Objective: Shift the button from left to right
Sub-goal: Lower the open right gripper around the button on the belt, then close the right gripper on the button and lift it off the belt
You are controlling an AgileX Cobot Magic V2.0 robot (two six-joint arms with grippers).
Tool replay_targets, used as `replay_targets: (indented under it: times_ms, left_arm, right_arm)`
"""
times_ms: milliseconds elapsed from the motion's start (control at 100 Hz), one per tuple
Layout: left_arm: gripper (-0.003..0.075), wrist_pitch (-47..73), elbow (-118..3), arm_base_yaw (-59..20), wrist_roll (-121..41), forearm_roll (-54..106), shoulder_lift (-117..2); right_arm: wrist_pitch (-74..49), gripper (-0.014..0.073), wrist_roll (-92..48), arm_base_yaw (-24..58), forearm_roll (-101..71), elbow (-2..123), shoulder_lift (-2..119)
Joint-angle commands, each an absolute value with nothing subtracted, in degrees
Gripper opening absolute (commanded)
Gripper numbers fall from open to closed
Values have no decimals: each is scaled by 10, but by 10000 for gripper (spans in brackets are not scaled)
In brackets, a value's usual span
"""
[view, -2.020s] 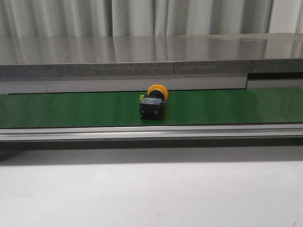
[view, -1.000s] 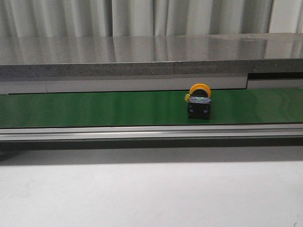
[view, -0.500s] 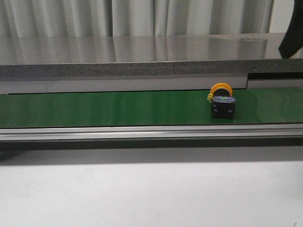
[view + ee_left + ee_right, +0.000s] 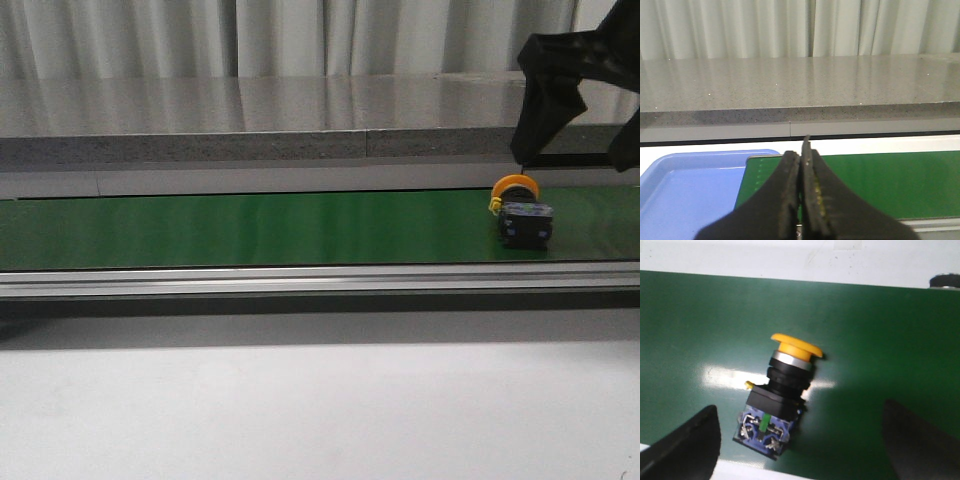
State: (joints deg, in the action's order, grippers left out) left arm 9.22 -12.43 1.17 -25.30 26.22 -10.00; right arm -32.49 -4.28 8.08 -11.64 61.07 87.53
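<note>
The button (image 4: 520,215) lies on its side on the green belt (image 4: 250,228) at the right, its yellow-orange cap toward the back and its black body toward me. My right gripper (image 4: 585,110) hangs open just above and behind it, not touching it. In the right wrist view the button (image 4: 782,390) lies between the two spread fingers of that gripper (image 4: 802,447), nearer one finger (image 4: 687,445). My left gripper (image 4: 801,155) is shut and empty over the belt's left end (image 4: 880,182). It does not show in the front view.
A grey stone counter (image 4: 300,125) runs behind the belt, with curtains beyond it. An aluminium rail (image 4: 300,280) borders the belt's near side, with a white tabletop (image 4: 300,410) in front. A blue tray (image 4: 685,195) sits at the belt's left end.
The button has travelled to the right along the belt, from the middle to the right end. My right gripper has come down into view above it.
</note>
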Motion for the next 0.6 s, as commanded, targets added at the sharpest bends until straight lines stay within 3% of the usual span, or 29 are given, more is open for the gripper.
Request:
replay_targets:
  times_ms: [0,400,500,590]
  left_arm:
    - [-20,47,-141,6,-254,271,-105]
    - [-20,47,-141,6,-254,271,-105]
    - [-20,47,-141,6,-254,271,-105]
    - [-20,47,-141,6,-254,271,-105]
  right_arm:
    - [-293,644,-60,82,-121,635,873]
    - [-284,636,-64,82,-100,635,934]
    - [-297,527,-64,82,-99,635,939]
    - [-305,343,-64,82,-99,635,939]
